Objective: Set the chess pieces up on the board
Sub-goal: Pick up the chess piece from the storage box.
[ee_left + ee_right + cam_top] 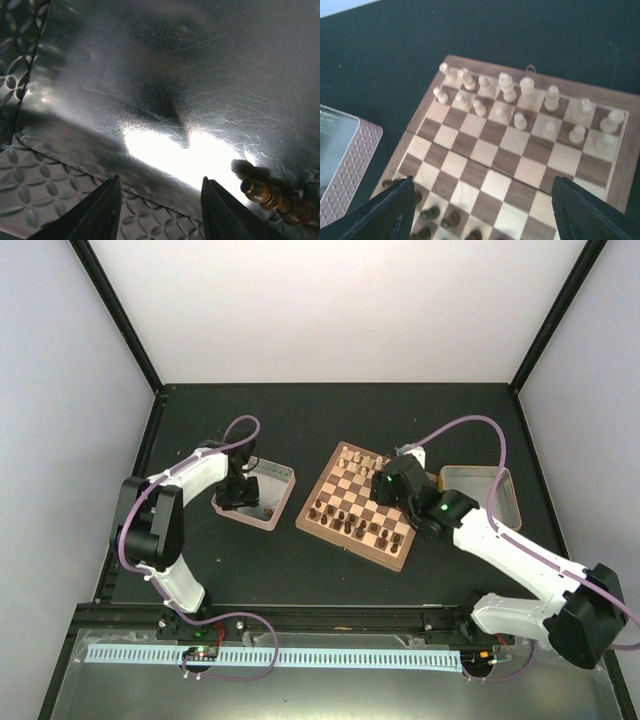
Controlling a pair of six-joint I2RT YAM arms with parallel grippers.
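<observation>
The board lies at the table's middle, with dark brown chess pieces along its near rows. My right gripper hovers over its right part, jaws wide open and empty. In the right wrist view the gripper frames bare squares of the board, and several dark chess pieces stand by the left finger. My left gripper reaches down into the left metal tray. It stands open with nothing between its fingers. One dark chess piece lies on its side on the tray floor, just right of the right finger.
Cream-white chessmen fill the board's far rows. A second shallow metal tray sits right of the board, behind the right arm. The left tray's patterned rim runs under the left fingers. Black frame posts border the table.
</observation>
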